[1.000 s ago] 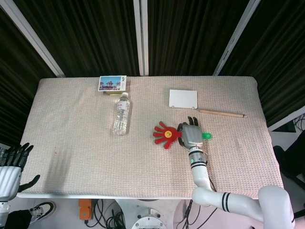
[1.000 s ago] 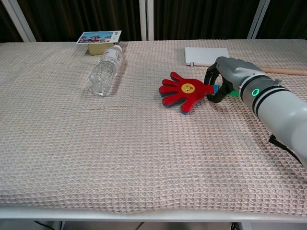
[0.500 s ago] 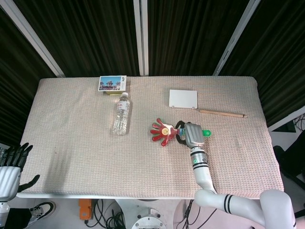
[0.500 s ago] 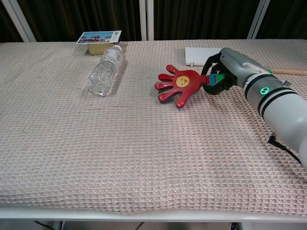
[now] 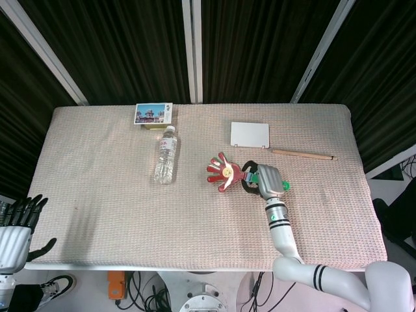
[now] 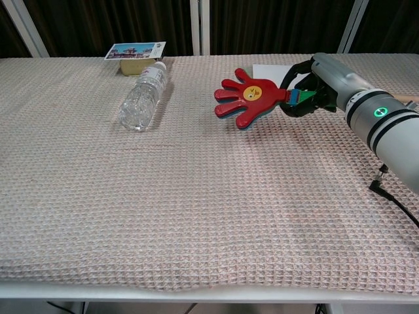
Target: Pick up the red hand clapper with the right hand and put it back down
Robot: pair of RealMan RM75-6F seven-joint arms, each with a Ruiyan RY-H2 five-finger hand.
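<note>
Red hand clapper (image 6: 249, 100) gripped by its green handle in the closed right hand (image 6: 319, 82), raised clear of the worktop (image 6: 196, 196); left hand (image 5: 18, 227) empty, fingers spread.

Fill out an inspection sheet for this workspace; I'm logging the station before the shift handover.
Surface: table under a beige waffle-weave cloth.
Job's things: red clapper lifted clear of the cloth, held by its handle.
Clutter: water bottle lying on its side; postcard box; white pad; pencil.
Hands: right robot hand grips the clapper; left robot hand off the table's near-left corner, holding nothing.
Cables: black cable by the right arm.
Surroundings: dark curtains behind.
</note>
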